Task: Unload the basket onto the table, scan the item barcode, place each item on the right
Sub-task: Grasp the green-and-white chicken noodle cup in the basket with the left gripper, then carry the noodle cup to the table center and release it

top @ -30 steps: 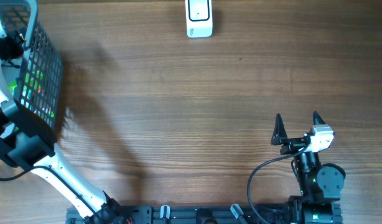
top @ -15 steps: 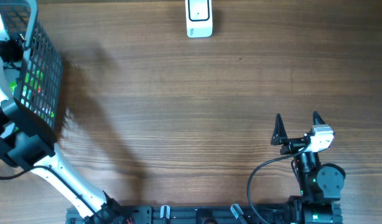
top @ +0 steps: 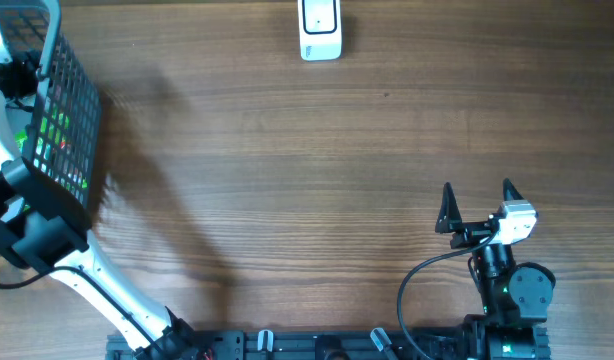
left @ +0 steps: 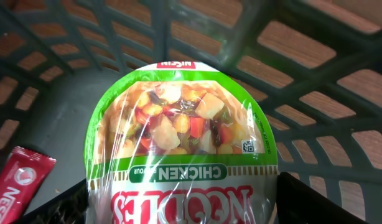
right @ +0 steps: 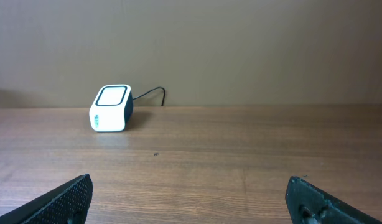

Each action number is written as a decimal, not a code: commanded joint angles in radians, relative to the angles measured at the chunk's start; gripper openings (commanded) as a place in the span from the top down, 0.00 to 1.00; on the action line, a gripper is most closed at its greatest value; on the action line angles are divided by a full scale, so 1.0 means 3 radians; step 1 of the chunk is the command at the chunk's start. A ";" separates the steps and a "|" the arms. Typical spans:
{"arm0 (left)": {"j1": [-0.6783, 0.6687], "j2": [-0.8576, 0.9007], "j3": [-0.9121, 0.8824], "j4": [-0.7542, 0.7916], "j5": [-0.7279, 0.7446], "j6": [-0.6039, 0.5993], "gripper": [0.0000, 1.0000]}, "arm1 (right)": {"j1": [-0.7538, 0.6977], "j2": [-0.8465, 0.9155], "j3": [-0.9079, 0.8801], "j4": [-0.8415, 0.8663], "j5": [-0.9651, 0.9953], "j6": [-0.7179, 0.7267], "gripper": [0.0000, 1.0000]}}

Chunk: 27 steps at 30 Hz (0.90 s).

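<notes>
Noodle cup (left: 178,143) is located inside the basket (top: 75,110) at the table's left edge, printed side toward the wrist camera. Wood-grain table (top: 287,180), plain beige wall behind. Counted: one cup, one red sachet (left: 20,186), one basket, one scanner (top: 320,30). Cup and sachet are held in the basket, side by side. Left gripper (left: 178,211) is placed astride the cup; grip cannot be told. Right gripper (top: 478,195) jaws are spread wide, well apart from the scanner.
</notes>
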 commanded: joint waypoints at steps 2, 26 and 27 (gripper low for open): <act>0.0001 -0.0596 -0.0005 0.0075 -0.0126 -0.0125 0.19 | -0.0014 -0.0027 -0.0003 0.0019 0.0058 0.0045 0.00; -0.0558 -0.2918 -0.0005 -0.0258 -0.0229 -0.1274 0.22 | -0.0014 -0.0027 -0.0003 0.0019 0.0058 0.0045 0.00; -0.0683 -0.2983 -0.0005 -0.0406 -0.0229 -0.1331 0.22 | -0.0014 -0.0027 -0.0003 0.0019 0.0058 0.0043 0.00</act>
